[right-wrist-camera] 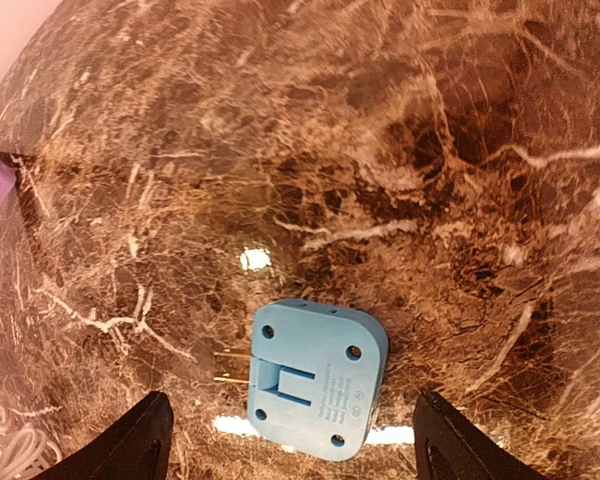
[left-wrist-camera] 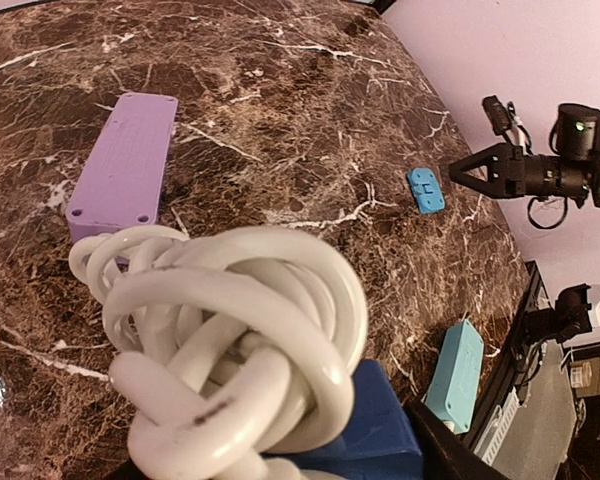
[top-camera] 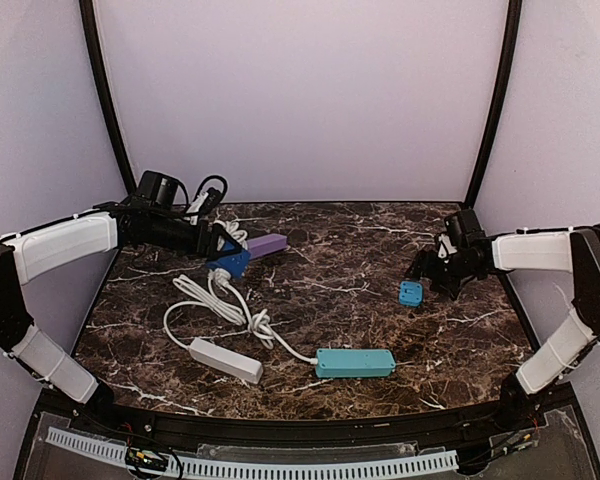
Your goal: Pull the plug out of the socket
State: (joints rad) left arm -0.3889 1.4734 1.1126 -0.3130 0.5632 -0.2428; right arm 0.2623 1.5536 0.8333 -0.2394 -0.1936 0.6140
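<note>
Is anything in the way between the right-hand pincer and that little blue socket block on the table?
Nothing visible. The right pincer is open around the socket, with a finger on each side of it in its own camera view. Only bare table shows between them.

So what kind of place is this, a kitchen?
Probably a robot test booth, not a kitchen: a left arm and right arm at a marble-look table, plain walls close around, and a teal power strip laid out.
</note>
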